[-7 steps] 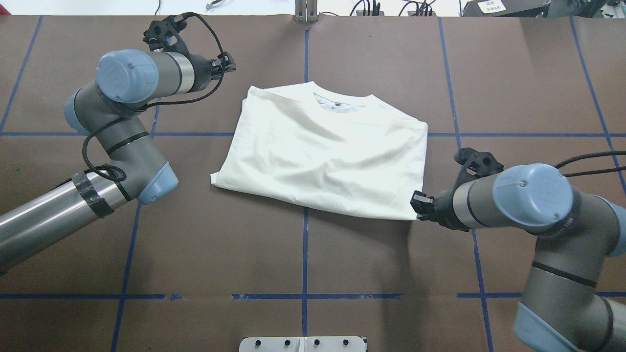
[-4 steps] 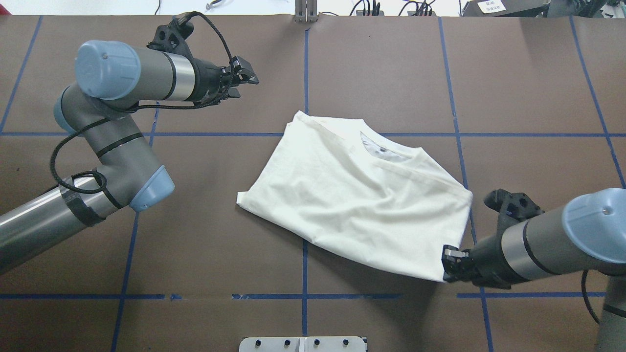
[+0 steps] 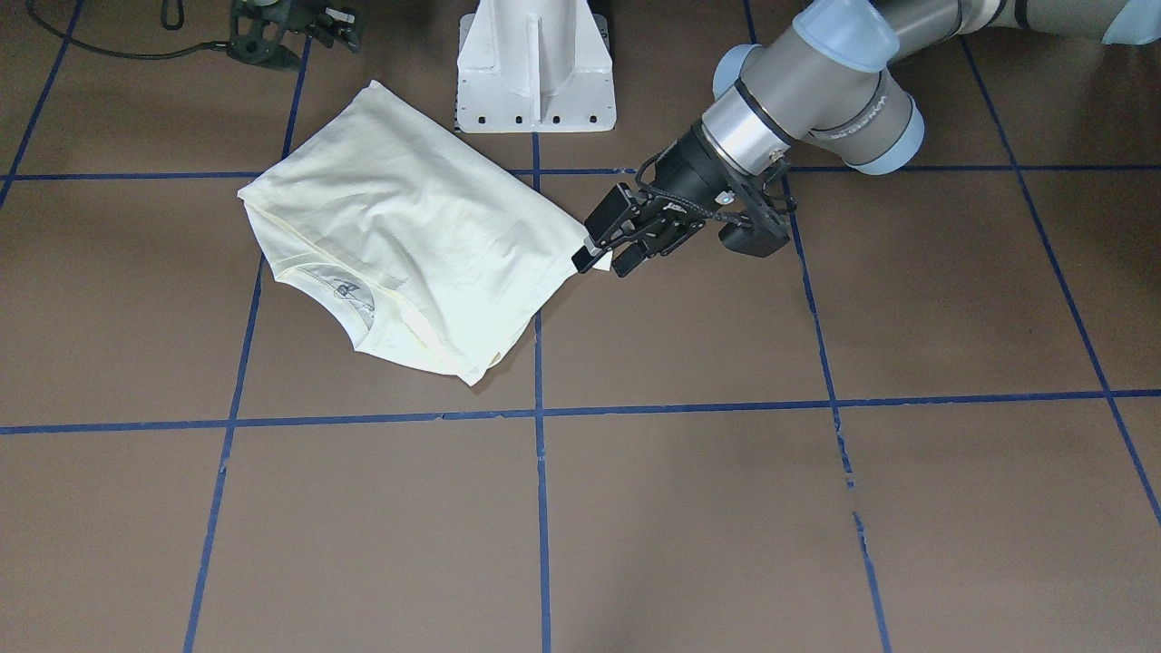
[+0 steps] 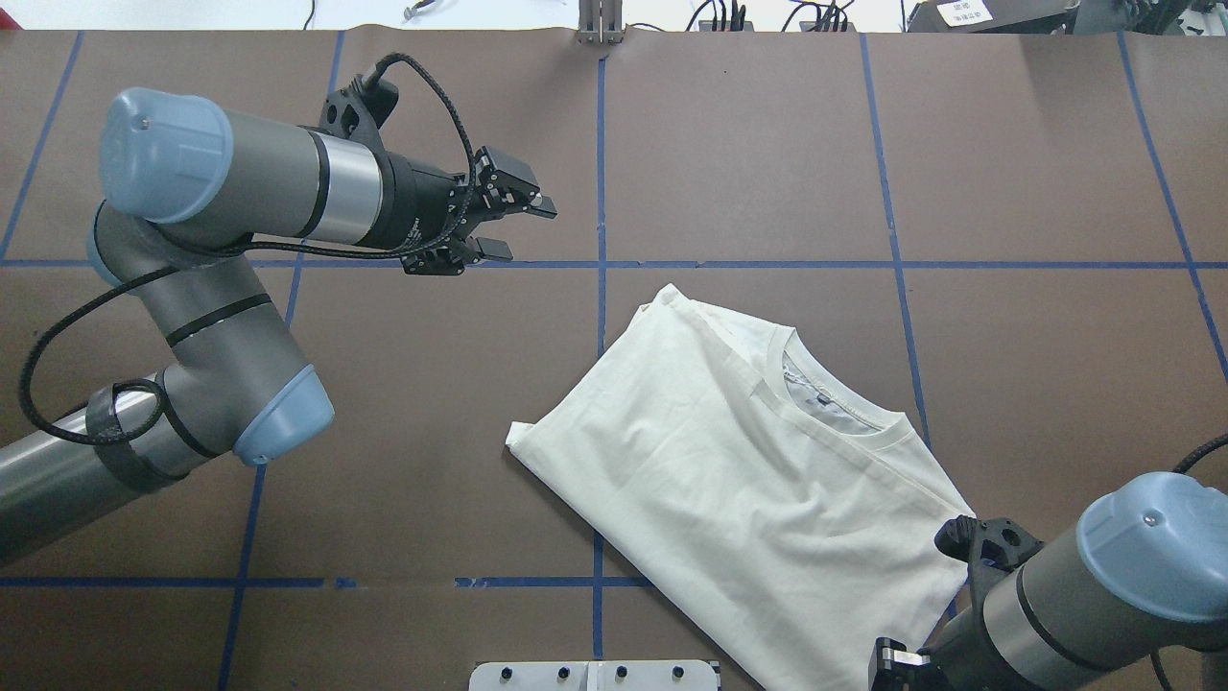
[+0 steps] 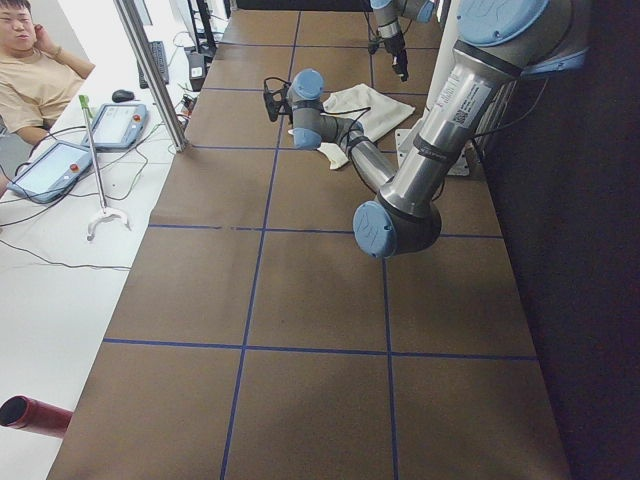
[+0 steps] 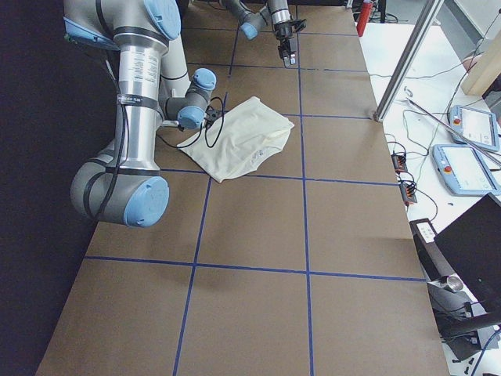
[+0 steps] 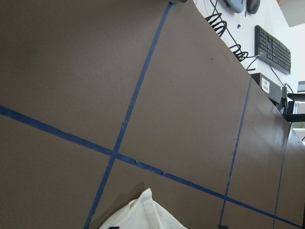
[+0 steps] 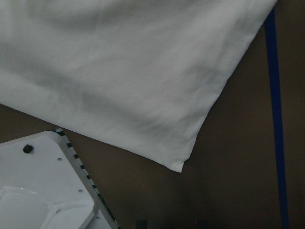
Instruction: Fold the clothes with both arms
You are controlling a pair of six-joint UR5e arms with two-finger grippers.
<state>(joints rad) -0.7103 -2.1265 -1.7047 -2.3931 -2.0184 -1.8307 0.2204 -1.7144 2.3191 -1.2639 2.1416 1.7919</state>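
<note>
I see the cream T-shirt (image 4: 758, 480) already folded to a compact rectangle w/ sleeves tucked out of sight and collar (image 4: 844, 422) facing up. It lies askew on the tabletop (image 4: 748, 144), toward the robot's right, w/ one corner near the base plate (image 4: 595, 675). L hand (image 4: 528, 230) hangs unclenched & empty, apart from the shirt; R hand (image 4: 887, 667) sits just beside the near corner, also unclenched w/ nothing in it per the wrist cam. I'd judge most folds done, approx. one more fold + squaring up left.
</note>
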